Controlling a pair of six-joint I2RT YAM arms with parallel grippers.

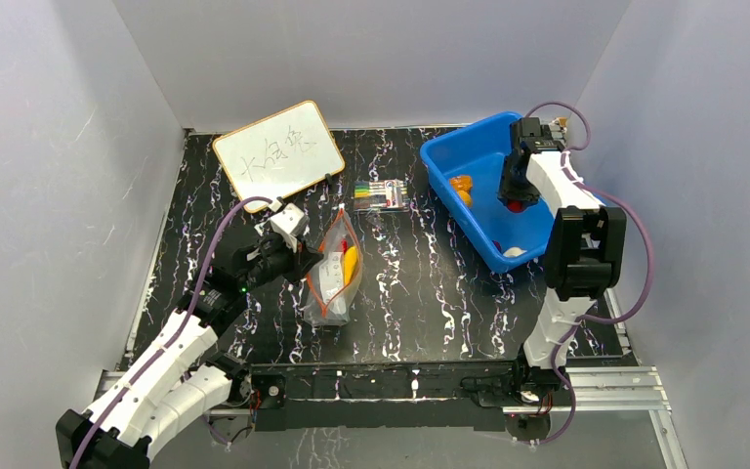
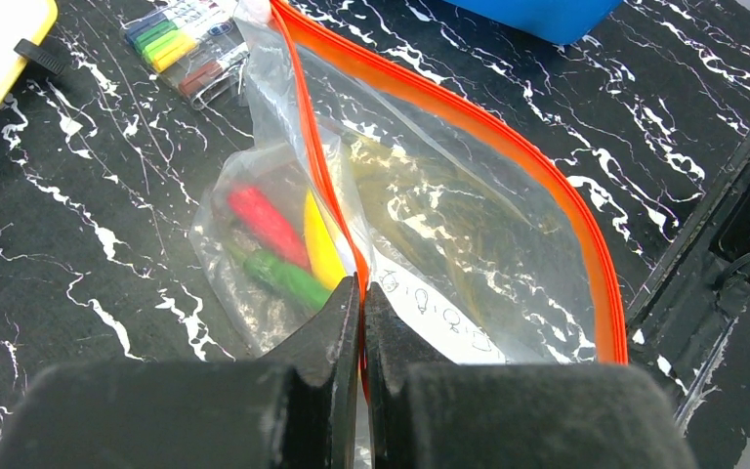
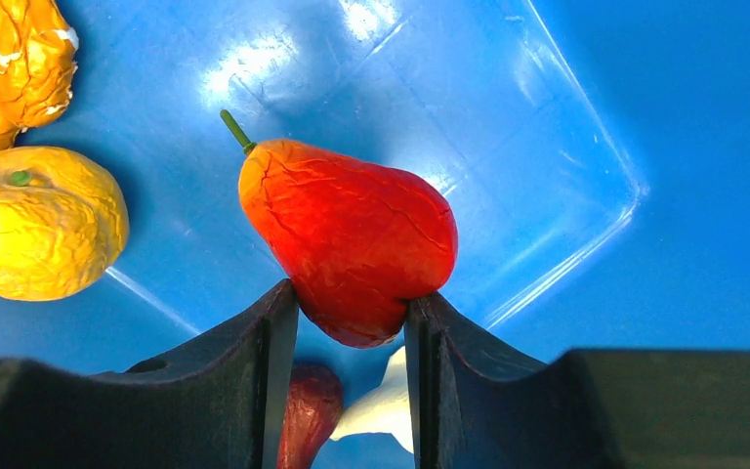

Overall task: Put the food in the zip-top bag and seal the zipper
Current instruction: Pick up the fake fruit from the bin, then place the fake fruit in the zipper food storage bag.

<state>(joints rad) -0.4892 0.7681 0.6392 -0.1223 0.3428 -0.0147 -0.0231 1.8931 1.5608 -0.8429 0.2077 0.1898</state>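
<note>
The clear zip-top bag (image 1: 332,278) lies on the black table with its mouth standing open. It holds a red chili (image 2: 266,223), a yellow banana (image 2: 320,244) and a green pepper (image 2: 288,277). My left gripper (image 2: 362,293) is shut on the orange-red zipper (image 2: 317,166) at the near mouth edge; it also shows in the top view (image 1: 305,262). My right gripper (image 3: 352,313) is inside the blue tub (image 1: 449,161), shut on a red toy fruit (image 3: 352,234) with a green stem. Two orange fruits (image 3: 34,220), a white piece (image 3: 381,410) and a dark red piece (image 3: 308,410) lie in the tub.
A pack of coloured markers (image 1: 381,193) lies between the bag and the tub. A whiteboard (image 1: 278,151) with a yellow frame leans at the back left. Grey walls close in three sides. A metal rail (image 1: 400,381) runs along the near edge.
</note>
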